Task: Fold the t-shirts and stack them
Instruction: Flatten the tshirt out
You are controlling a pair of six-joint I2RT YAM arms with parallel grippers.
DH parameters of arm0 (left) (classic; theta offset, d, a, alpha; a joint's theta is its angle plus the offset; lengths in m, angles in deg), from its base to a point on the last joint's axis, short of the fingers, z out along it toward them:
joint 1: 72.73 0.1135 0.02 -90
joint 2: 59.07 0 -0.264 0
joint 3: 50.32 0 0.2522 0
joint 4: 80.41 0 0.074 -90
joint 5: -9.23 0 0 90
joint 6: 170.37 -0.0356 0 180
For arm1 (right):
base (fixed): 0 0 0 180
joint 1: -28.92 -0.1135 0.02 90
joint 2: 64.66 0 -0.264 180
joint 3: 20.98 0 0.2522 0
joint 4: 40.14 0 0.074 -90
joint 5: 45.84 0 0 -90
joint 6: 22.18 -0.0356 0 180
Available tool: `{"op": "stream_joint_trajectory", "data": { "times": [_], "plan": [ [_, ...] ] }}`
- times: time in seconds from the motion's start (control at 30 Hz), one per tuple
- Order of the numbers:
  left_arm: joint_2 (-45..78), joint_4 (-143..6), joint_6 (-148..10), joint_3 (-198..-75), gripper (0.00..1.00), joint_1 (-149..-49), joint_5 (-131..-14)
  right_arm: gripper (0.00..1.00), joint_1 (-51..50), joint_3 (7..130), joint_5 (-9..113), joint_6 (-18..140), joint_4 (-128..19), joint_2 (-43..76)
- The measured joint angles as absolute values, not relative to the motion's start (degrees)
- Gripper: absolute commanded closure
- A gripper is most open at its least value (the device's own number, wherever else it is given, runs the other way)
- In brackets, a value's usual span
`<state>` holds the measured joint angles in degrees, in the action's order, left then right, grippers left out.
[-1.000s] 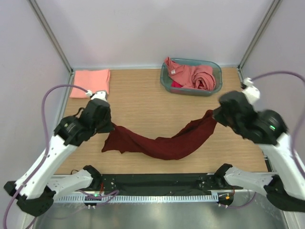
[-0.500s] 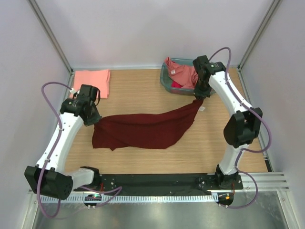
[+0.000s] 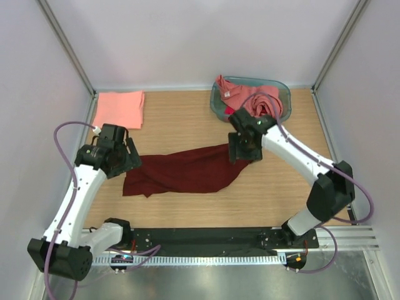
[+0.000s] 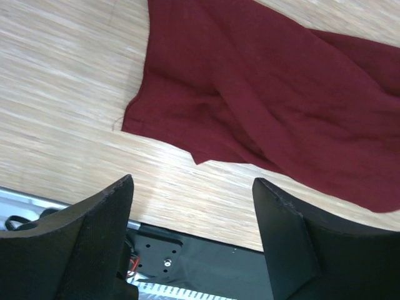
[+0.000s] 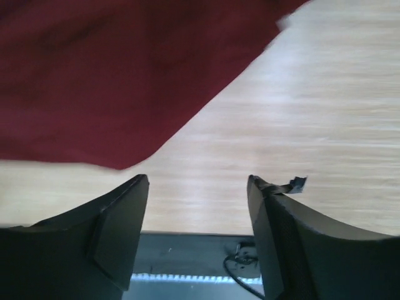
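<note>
**Maroon t-shirt [image 3: 184, 170] lay crumpled on the table [image 3: 281, 187], both grippers empty above it**

The shirt sprawled as a wrinkled band in front of the teal basket [image 3: 219, 109] and off to the basket's left, nearer the arms. The left gripper [image 4: 194, 184] hovered over the end farther from the basket, and the right gripper [image 5: 197, 181] over the end closer to it. Each had its jaws spread wide with nothing between them. A folded salmon t-shirt [image 3: 119, 108] sat well left of the basket, and more pink t-shirts [image 3: 253, 100] were heaped inside it. The step in hand looked like flattening. It would probably go best by pinching a single layer at opposite hem or shoulder corners, then drawing them apart evenly so no fold got trapped underneath.
</note>
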<state>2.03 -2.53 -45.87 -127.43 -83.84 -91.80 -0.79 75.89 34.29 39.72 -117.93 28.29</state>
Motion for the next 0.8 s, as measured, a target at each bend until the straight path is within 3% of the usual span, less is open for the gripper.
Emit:
{"op": "stream_joint_trajectory", "data": {
  "times": [0.2,0.53,0.63,0.77,0.8],
  "plan": [
    [-0.83,-2.64,-44.84,-125.77,0.36,-83.84,-87.01,0.37,-4.79,59.63,44.45,34.56,-108.36,23.98],
    [-3.80,-2.97,-43.40,-121.79,0.40,-83.84,-78.86,0.38,-1.73,58.38,44.82,32.35,-97.41,30.28],
    [-4.94,-2.86,-43.14,-120.59,0.36,-83.84,-77.46,0.44,-0.16,58.23,44.78,31.72,-94.85,33.38],
    [-4.90,-2.56,-42.94,-119.85,0.36,-83.84,-76.46,0.67,0.93,58.03,43.38,31.74,-93.32,35.20],
    [-4.87,-2.56,-42.92,-119.83,0.36,-83.84,-76.24,0.80,0.93,57.95,42.77,31.72,-92.97,35.26]
  ]
}}
